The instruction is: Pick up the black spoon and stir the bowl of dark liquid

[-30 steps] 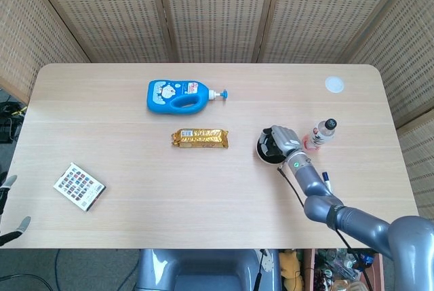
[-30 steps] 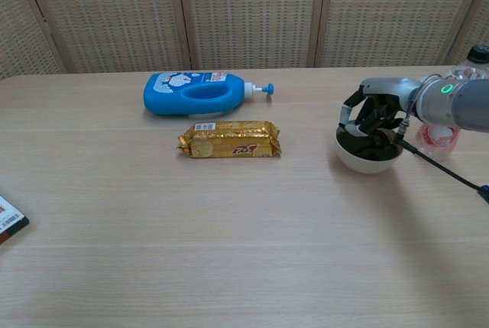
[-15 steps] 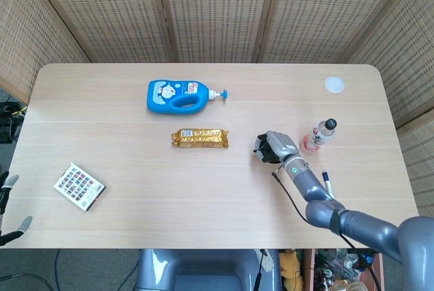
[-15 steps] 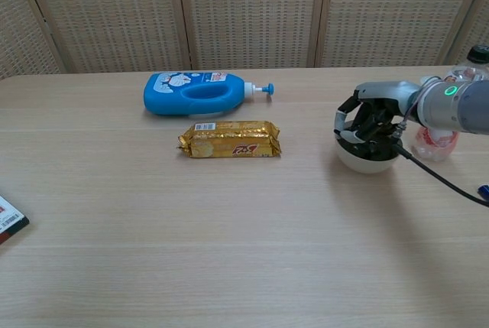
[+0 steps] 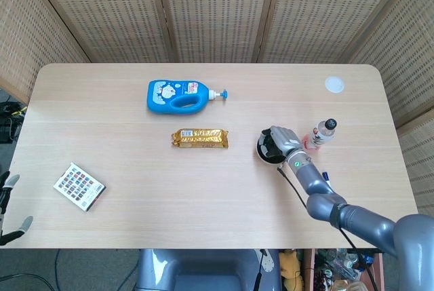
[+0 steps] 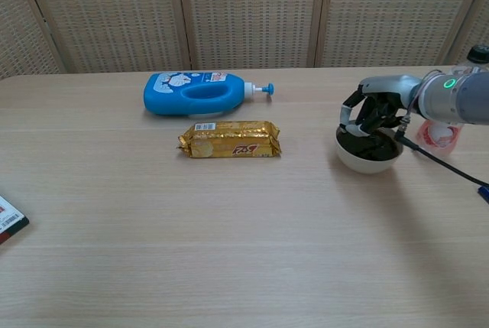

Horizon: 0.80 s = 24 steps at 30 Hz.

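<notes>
A white bowl (image 6: 368, 160) of dark liquid (image 6: 365, 147) stands right of the table's middle, also seen from the head camera as the bowl (image 5: 262, 150). My right hand (image 6: 373, 114) hangs over the bowl's far right side with its fingers curled down into it. They grip a dark handle that I take for the black spoon; most of it is hidden by the fingers. From above, the right hand (image 5: 279, 141) covers most of the bowl. My left hand (image 5: 8, 204) shows only at the lower left edge, off the table, fingers apart and holding nothing.
A blue pump bottle (image 6: 195, 92) lies at the back. A gold snack pack (image 6: 230, 139) lies left of the bowl. A pink-labelled drink bottle (image 5: 319, 135) stands just right of the bowl, with a blue pen (image 5: 326, 181) nearer me. A patterned card box (image 5: 79, 186) lies front left.
The right hand shifted slightly left over the bowl half a second ago and has come back. The bowl and the left hand stayed put.
</notes>
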Each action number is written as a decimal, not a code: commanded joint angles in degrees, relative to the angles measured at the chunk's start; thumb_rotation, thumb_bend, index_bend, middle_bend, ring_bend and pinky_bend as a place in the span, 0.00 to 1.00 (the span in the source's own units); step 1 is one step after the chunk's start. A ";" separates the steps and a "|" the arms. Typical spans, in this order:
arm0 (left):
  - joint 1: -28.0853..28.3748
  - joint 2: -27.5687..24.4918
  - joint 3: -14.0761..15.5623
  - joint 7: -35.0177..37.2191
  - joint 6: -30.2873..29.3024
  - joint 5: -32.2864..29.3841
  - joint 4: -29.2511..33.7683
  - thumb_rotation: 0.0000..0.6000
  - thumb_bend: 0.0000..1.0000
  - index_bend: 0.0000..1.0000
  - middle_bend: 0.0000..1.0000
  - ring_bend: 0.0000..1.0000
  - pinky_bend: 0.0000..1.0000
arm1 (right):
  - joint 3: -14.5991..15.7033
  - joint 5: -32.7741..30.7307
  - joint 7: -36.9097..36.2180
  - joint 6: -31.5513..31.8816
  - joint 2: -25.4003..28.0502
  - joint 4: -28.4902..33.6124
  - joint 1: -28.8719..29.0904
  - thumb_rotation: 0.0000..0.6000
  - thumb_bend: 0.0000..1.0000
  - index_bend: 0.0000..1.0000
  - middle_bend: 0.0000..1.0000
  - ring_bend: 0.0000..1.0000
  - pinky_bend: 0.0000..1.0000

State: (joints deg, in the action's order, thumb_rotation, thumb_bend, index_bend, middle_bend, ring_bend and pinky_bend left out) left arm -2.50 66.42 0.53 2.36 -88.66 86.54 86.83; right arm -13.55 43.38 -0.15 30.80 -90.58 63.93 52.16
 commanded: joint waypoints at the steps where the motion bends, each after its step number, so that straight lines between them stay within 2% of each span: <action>1: -0.11 -0.01 0.04 -0.01 0.00 -0.14 -0.03 1.00 0.29 0.00 0.00 0.00 0.00 | -0.31 0.16 -0.18 -0.43 -0.63 -0.83 0.54 1.00 0.67 0.63 0.96 0.98 1.00; 6: -0.22 0.01 0.10 0.05 -0.03 -0.18 -0.09 1.00 0.29 0.00 0.00 0.00 0.00 | -0.57 0.43 -0.30 -0.78 -1.07 -1.06 1.06 1.00 0.67 0.63 0.96 0.98 1.00; 17: 0.06 0.16 0.03 0.24 0.05 0.25 -0.18 1.00 0.29 0.00 0.00 0.00 0.00 | 0.42 0.57 -0.29 0.30 1.76 3.44 -0.47 1.00 0.67 0.63 0.96 0.98 1.00; 24: 0.19 0.29 0.07 -0.25 0.33 0.20 0.09 1.00 0.29 0.00 0.00 0.00 0.00 | 1.12 0.25 0.31 -0.06 2.22 1.93 -0.41 1.00 0.67 0.63 0.96 0.98 1.00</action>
State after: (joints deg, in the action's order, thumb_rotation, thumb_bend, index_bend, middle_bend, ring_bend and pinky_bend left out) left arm -2.31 66.69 0.58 2.17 -88.39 86.79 86.88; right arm -12.53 43.69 0.08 31.05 -88.31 66.35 51.61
